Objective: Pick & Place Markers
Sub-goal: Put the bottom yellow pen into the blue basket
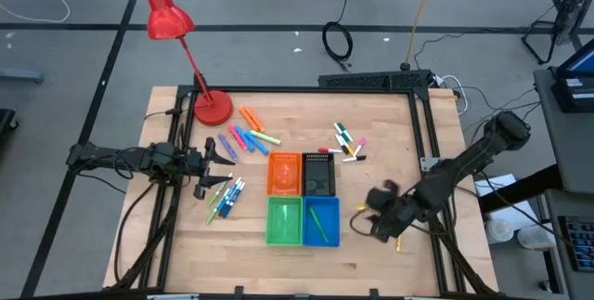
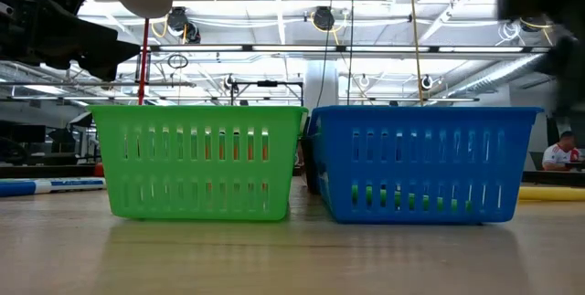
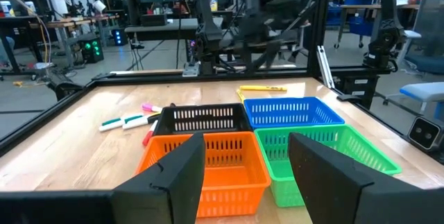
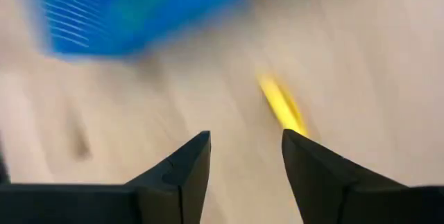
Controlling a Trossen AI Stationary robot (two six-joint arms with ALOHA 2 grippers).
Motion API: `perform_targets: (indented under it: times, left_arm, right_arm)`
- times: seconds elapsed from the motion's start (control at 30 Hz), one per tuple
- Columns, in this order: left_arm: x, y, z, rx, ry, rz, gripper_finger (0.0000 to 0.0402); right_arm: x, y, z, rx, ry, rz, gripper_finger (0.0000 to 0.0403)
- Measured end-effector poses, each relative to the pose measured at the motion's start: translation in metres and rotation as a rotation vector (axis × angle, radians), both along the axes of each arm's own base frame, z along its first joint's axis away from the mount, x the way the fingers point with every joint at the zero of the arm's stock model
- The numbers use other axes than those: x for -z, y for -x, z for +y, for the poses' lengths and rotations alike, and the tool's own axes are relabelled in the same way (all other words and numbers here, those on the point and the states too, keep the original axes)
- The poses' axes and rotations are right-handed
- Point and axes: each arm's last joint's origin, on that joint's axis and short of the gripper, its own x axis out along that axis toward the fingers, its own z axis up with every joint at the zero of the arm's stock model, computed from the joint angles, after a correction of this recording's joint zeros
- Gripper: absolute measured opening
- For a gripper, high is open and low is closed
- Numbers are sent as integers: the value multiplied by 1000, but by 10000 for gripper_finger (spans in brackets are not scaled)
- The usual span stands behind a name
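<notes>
Markers lie in three loose groups on the wooden table: pink, orange, blue and yellow ones (image 1: 251,135) near the lamp, blue and green ones (image 1: 223,198) at the left, white ones with coloured caps (image 1: 349,142) just right of centre. Two yellow markers lie on the table to the right of the blue bin (image 1: 321,222), in which a green marker (image 1: 320,223) lies. My right gripper (image 4: 243,137) hangs open above the wood beside those yellow markers, pointing steeply down. My left gripper (image 3: 246,141) waits open and level at the table's left (image 1: 225,149).
Four small bins stand together mid-table: orange (image 1: 284,173), black (image 1: 318,173), green (image 1: 284,221) and blue. A red desk lamp (image 1: 212,107) stands at the far left. A black frame rail (image 1: 422,133) runs along the right edge. Bare wood lies toward the near edge.
</notes>
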Motion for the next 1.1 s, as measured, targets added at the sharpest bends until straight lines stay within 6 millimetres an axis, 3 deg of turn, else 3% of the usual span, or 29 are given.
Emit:
perform_targets:
  times: [0.07, 0.17, 0.47, 0.7, 0.9, 1.1]
  left_arm:
    - [0, 0, 0, 0, 0, 0, 212]
    - [0, 0, 0, 0, 0, 0, 212]
    - [0, 0, 0, 0, 0, 0, 212]
    - [0, 0, 0, 0, 0, -1, 212]
    - [0, 0, 0, 0, 0, -1, 212]
    - [0, 0, 0, 0, 0, -1, 212]
  right_arm:
    - [4, 14, -3, 151, -72, 191, 162]
    - [7, 29, -1, 241, -86, 351, 154]
    - [19, 32, 13, 319, -86, 416, 152]
    - [51, 27, 23, 306, -136, 529, 157]
    - [71, 26, 21, 279, -145, 493, 156]
    - [73, 29, 18, 196, -98, 496, 144]
